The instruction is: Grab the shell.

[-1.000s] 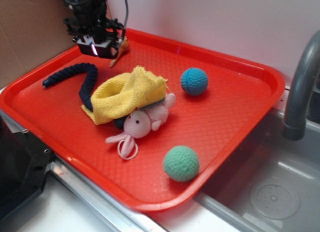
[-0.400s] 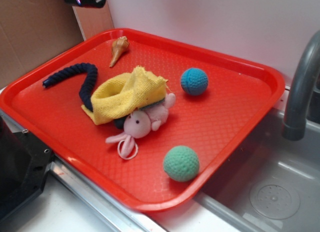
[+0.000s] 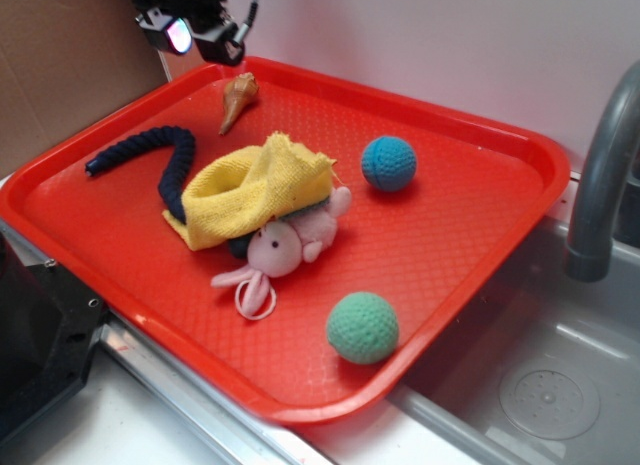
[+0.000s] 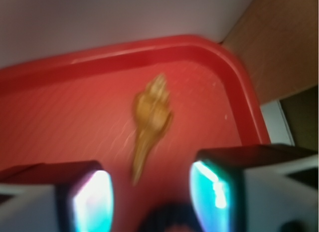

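**Pincer held apart above the shell**

The pincer was seen spread wide, with a clear gap between its two fingers, and nothing was gripped or touched by it. In the exterior view it was raised over the far left corner of the red tray, clear of the surface.

The shell was found lying flat on the tray near that far corner, just below and beside the pincer, apart from it. In the blurred wrist view the shell was framed ahead of the gap between the fingers, its pointed end turned toward the camera and its bulbous end toward the tray rim.

No brand, label or readable writing could be made out.
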Available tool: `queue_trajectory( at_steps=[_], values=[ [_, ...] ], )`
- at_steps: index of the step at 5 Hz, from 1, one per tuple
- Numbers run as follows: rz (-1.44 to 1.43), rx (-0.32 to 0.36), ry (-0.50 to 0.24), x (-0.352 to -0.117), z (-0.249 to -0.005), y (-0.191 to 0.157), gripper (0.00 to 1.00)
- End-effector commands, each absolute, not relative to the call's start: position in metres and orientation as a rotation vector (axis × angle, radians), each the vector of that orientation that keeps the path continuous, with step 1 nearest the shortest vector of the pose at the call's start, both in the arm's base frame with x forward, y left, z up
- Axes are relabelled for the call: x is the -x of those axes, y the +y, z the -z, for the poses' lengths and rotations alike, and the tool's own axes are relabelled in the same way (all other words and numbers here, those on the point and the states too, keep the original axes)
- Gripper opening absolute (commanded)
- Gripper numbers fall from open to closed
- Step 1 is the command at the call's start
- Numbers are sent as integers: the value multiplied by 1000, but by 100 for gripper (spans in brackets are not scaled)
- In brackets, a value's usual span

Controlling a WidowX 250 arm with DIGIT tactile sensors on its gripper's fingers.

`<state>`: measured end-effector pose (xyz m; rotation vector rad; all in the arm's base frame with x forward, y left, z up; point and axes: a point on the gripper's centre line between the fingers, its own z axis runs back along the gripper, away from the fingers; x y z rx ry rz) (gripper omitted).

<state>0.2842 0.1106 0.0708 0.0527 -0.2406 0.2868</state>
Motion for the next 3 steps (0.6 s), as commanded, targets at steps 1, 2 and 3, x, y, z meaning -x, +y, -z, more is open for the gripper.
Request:
queue_trajectory(
  at_steps=[1,2,3],
  values=[
    [-330,-119,-313,-314,-58,126,100],
    [-315,-130,-286,-323,-45,127,100],
    [-316,-122,-289,-331,-34,124,100]
  ],
)
